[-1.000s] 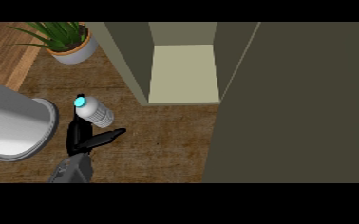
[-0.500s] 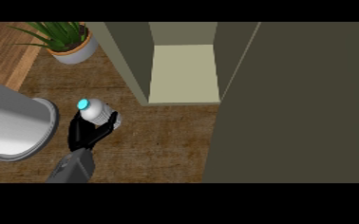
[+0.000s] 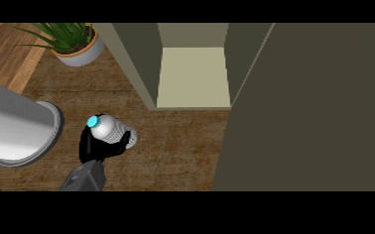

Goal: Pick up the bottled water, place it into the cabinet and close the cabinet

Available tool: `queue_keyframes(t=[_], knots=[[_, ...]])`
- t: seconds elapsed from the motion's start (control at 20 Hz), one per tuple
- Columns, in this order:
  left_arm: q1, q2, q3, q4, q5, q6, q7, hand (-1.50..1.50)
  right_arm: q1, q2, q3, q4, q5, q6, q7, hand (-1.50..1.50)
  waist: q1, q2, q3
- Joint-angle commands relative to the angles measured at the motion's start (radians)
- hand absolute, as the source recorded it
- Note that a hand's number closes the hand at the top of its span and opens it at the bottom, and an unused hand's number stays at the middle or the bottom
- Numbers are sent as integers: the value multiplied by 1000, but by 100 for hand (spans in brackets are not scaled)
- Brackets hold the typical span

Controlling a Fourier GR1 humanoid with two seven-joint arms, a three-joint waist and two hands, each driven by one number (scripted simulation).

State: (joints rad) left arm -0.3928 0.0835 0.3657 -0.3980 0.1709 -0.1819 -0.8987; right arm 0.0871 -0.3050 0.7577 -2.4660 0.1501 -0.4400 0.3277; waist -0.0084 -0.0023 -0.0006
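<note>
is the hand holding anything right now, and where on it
Yes: the one hand in view is curled round the water bottle, holding its lower body; the blue cap end sticks out above the fingers. Which hand it is cannot be told.

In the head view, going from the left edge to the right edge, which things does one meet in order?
Grey round container → robot hand curled round the bottled water → open cabinet shelf → cabinet door. The potted plant overlaps these in order, so it is left out.

One bottled water point(image 3: 111, 129), one black hand point(image 3: 99, 147), one open cabinet point(image 3: 194, 77), one potted plant point(image 3: 73, 42) and one large grey pot point(image 3: 22, 129) are on view.
</note>
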Motion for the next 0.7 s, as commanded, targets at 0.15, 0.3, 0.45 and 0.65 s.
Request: queue_keyframes(t=[0.15, 0.3, 0.45, 0.65], knots=[[173, -81, -124, -186, 13, -43, -40, 150, 47, -24, 11, -52, 61, -1, -11, -150, 10, -3, 1], [205, -82, -206, -284, 63, 23, -3, 150, 56, -47, 39, -147, 115, -14, 59, -150, 4, -6, 1], [278, -83, -322, -421, 100, 64, 94, 150, -20, -8, 1, -82, 85, -16, 57, -150, 12, -5, 1], [335, -83, -417, -622, 164, 128, 226, 150, 59, -33, 71, -51, 101, -24, -22, -150, 7, -4, 1]])
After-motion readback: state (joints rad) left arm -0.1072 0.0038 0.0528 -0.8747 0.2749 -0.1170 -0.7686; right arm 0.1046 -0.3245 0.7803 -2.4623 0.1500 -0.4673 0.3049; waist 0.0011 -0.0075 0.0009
